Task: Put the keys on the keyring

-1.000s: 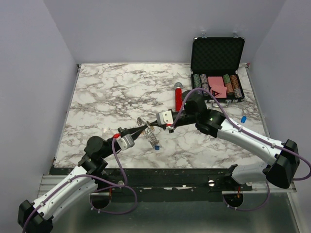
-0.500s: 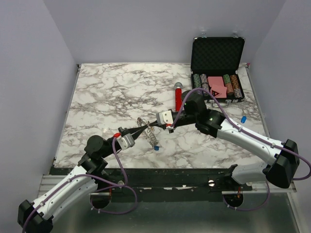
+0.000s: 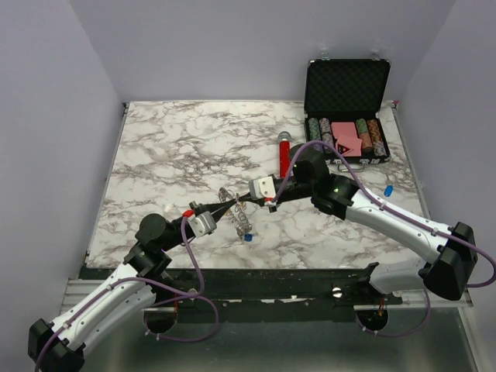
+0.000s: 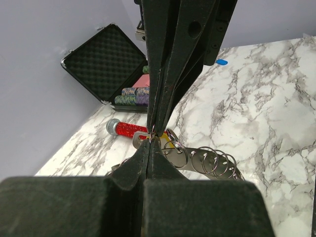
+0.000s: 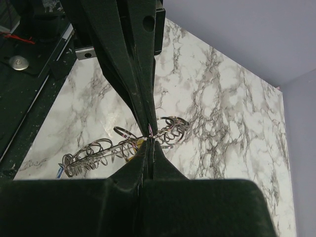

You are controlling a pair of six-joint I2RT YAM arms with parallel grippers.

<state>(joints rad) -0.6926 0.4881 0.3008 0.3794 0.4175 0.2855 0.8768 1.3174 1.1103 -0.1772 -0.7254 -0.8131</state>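
Tip to tip: left gripper (image 4: 149,142) and right gripper (image 5: 149,143) are both pinching shut on the keyring (image 3: 242,220), which is held up in the air above the table (image 3: 170,147). A blue key (image 3: 248,238) is hanging from its end.

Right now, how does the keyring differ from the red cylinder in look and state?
The keyring is thin silvery wire with many loops; the red cylinder is solid, with a silver cap. The shut jaws of the left gripper and right gripper meet at a loop of the keyring; neither gripper touches the red cylinder, which lies farther back. Both have silvery metal.
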